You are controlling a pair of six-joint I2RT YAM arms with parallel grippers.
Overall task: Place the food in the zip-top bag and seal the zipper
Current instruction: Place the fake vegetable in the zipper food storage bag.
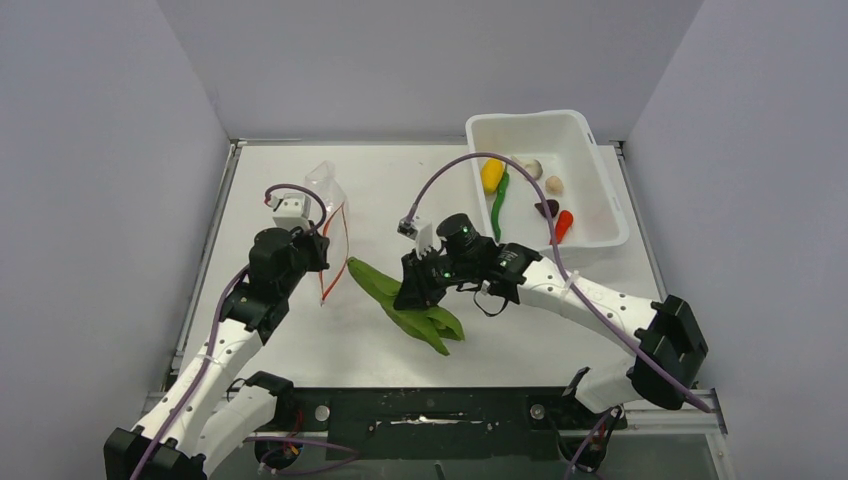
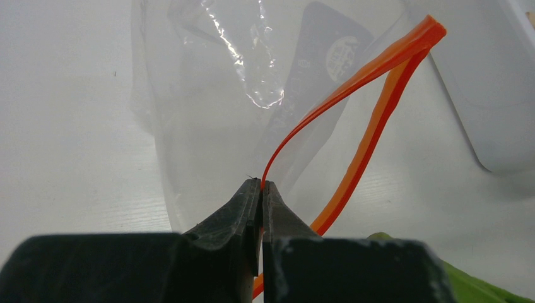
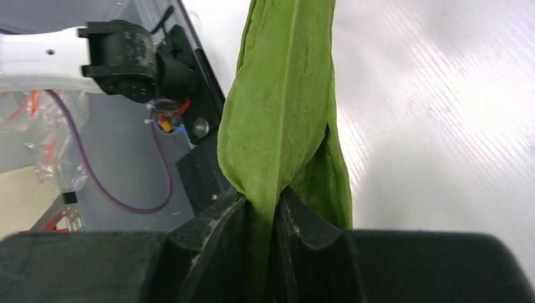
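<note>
No writing can be read anywhere. Seen through the clear zip-top bag [image 2: 208,95] in the left wrist view, a dark panel [image 2: 315,82] carries a round pale emblem [image 2: 344,53] with small marks beside it (all too blurred to make out).

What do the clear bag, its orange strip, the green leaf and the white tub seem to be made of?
Clear bag: thin soft plastic film, glossy; it creases and glints.
Orange strip: firmer flexible plastic, smooth; it bends in a curve.
Green leaf: probably fabric or soft rubber, matte; it folds limply.
White tub: rigid plastic, smooth walls.
</note>
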